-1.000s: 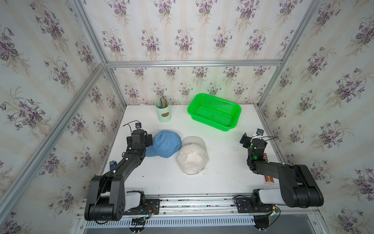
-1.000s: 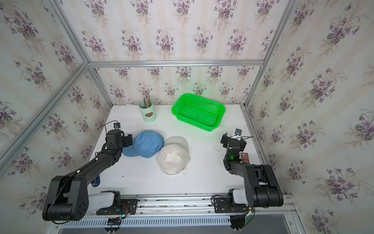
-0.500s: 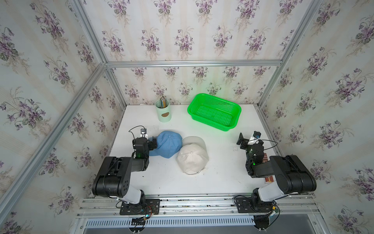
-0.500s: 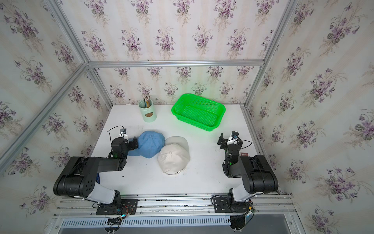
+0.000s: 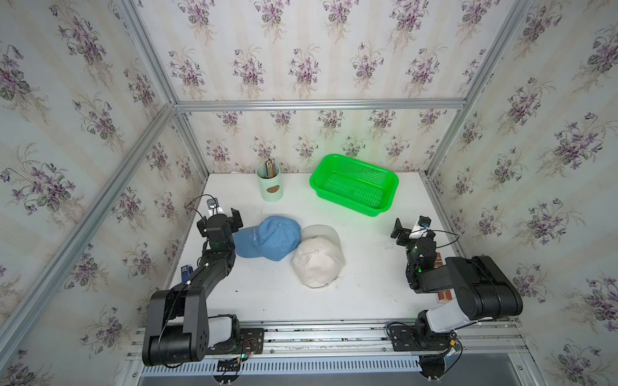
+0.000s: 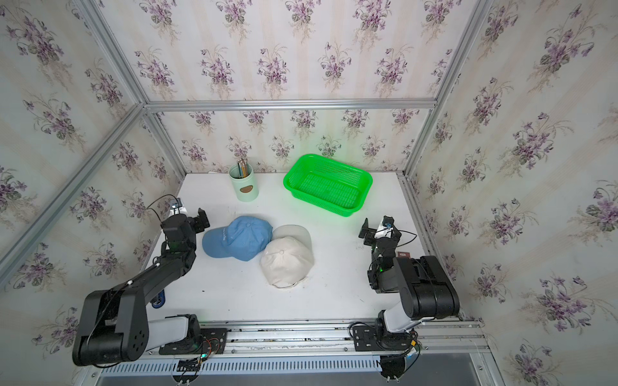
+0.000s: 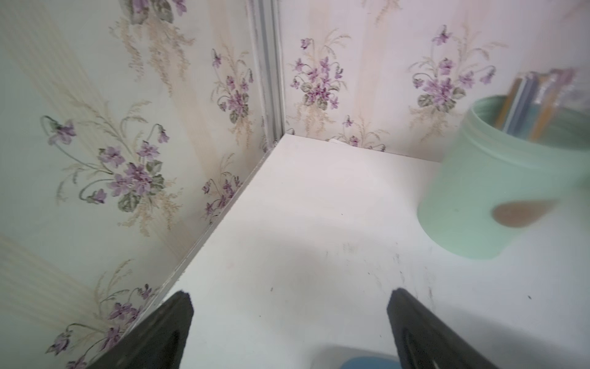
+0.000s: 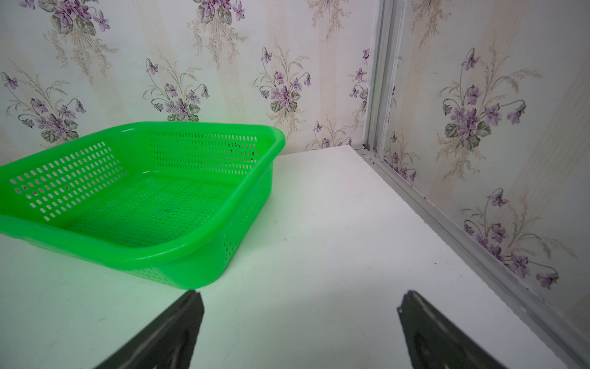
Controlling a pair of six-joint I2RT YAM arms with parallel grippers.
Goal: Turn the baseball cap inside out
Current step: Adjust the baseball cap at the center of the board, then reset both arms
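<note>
Closest to me, both arm bases sit on the front rail, and the bare tabletop (image 5: 284, 300) runs back from there. The first thing on it is the white cap (image 5: 317, 262). It lies crown up, with its brim pointing toward the back wall. It touches the blue cap (image 5: 267, 237), which sits just behind it and to the left. That cap is also crown up and right side out, and its brim reaches toward my left arm.

My left hand (image 5: 220, 219) is just beside that brim. Its jaws are spread wide with nothing between them. From the left wrist camera the hand (image 7: 290, 300) faces the far left corner, and a sliver of the blue cap (image 7: 367, 362) shows at the frame edge. My right hand (image 5: 409, 230) is over on the right side, well apart from both caps. Its jaws are likewise spread wide and empty. The right wrist camera shows that hand (image 8: 300, 300) over bare tabletop.

Farther back stands a pale green cup (image 5: 271, 187) holding pencils (image 5: 270, 167). To its right is a green basket (image 5: 347, 200) near the back wall.
</note>
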